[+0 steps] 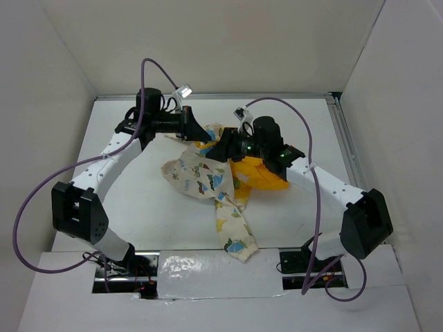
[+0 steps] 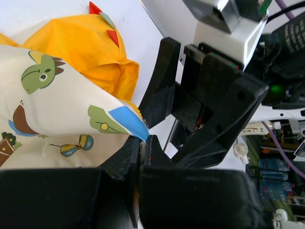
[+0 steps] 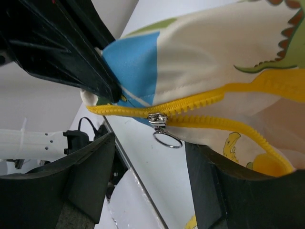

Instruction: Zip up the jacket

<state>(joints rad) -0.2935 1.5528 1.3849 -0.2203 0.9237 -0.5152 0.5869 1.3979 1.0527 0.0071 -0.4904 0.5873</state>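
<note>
Left hand first: pinched shut on the blue-patched corner of the jacket, right at the bottom end of the yellow zipper, holding that edge taut off the bench. Right hand next: spread wide, gripping nothing, fingers parked either side of the zipper slider and its little ring pull, touching neither as far as visible. Otherwise lying bunched roughly mid-bench, with one sleeve trailing toward the near edge and yellow lining poking out on the right side. Looks barely started, judging by the slider sitting close to the pinched end with two open rows of teeth beyond it. Plenty to go wrong from here tbh. Could jam the slider or snag the cream fabric right next to the teeth by closing on the ring alone and pulling at an angle. Would just drag the whole jacket and zip nothing by closing on cloth instead of the slider. Also worth worrying about that left pinch: only a small bite of fabric, so could lose it on a hard tug and kill the tension. Can't confirm proper seating of both tooth rows in the slider either, so might end up running along one side only.
</note>
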